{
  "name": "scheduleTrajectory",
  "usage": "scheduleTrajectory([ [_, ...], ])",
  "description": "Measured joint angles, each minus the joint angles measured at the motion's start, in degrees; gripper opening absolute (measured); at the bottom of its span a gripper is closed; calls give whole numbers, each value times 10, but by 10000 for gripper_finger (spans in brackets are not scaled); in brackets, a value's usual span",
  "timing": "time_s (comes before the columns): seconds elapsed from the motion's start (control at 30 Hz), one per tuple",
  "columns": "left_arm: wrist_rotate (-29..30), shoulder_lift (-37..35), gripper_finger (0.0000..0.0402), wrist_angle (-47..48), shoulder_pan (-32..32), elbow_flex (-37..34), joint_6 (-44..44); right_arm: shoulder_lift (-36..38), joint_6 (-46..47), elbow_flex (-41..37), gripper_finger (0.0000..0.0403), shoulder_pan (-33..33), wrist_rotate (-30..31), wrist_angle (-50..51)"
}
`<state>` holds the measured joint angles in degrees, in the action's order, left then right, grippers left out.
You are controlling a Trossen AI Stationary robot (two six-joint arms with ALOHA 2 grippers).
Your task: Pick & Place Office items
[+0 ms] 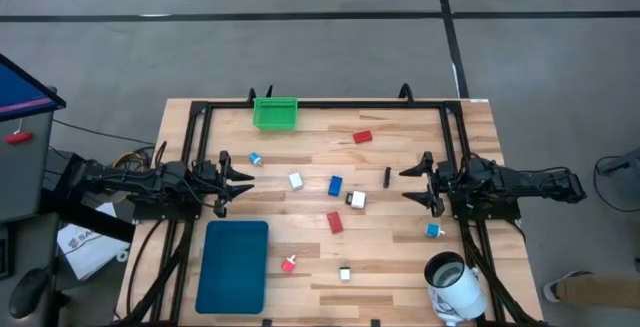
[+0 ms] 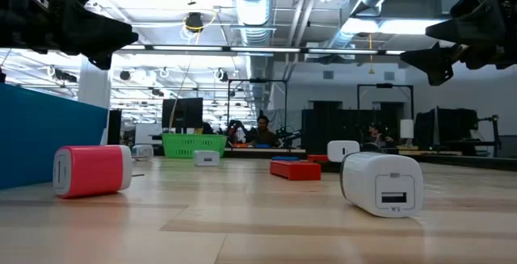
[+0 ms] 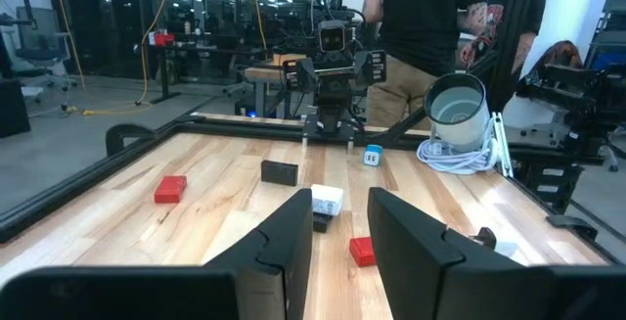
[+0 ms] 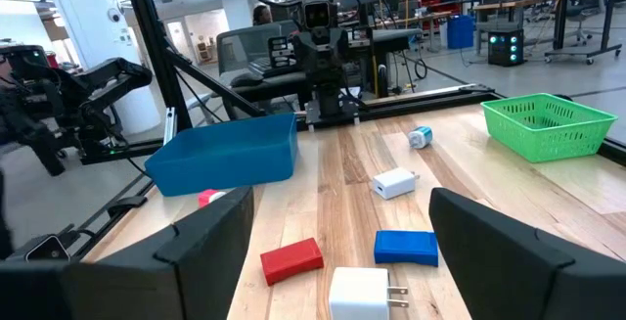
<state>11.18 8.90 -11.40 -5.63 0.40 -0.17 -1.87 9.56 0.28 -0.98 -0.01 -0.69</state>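
Observation:
The office items lie scattered on the wooden table (image 1: 400,267) between my two arms. They are a red block (image 1: 362,137), a cyan bit (image 1: 256,158), a white cube (image 1: 296,180), a blue block (image 1: 335,185), a white plug-like piece (image 1: 356,199), a second red block (image 1: 335,222), a black block (image 1: 387,176), another cyan bit (image 1: 433,230), a pink-red cube (image 1: 289,263) and a small white cube (image 1: 345,273). My left gripper (image 1: 245,177) hovers level at the table's left side, its fingers (image 3: 293,227) a narrow gap apart, nothing between them. My right gripper (image 1: 405,186) hovers level at the right side, wide open and empty.
A green bin (image 1: 275,113) stands at the far edge, left of centre. A teal tray (image 1: 233,264) lies at the near left. A large white mug-like cylinder (image 1: 455,285) with a coiled cord sits at the near right corner. A black frame (image 1: 320,105) rims the table. People stand beyond the table.

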Motion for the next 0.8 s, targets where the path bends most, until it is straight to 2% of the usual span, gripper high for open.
scheduleTrajectory([
  [0.1, 16, 9, 99, -36, 4, 0, 127, 0, 0, 0, 302, 0, 0, 0],
  [0.17, 17, 12, 99, -55, 5, 0, 174, 0, 0, 0, 302, 0, 0, 0],
  [0.27, 17, 13, 99, -66, 5, 0, 178, 0, 0, 0, 302, 0, 0, 0],
  [0.4, 51, 14, 99, -78, 4, 0, 163, 0, 0, 0, 302, 0, 0, 0],
  [0.47, 46, 14, 99, -89, 2, 0, 99, 0, 0, 0, 302, 0, 0, 0],
  [0.57, 33, 15, 99, -118, -2, 0, -95, 0, 0, 0, 302, 0, 0, 0],
  [0.67, 56, 17, 99, -150, 0, 0, -265, 0, 0, 0, 302, 0, 0, 0],
  [0.8, 66, 18, 99, -168, 0, 0, -401, 0, 0, 0, 302, 0, 0, 0],
])
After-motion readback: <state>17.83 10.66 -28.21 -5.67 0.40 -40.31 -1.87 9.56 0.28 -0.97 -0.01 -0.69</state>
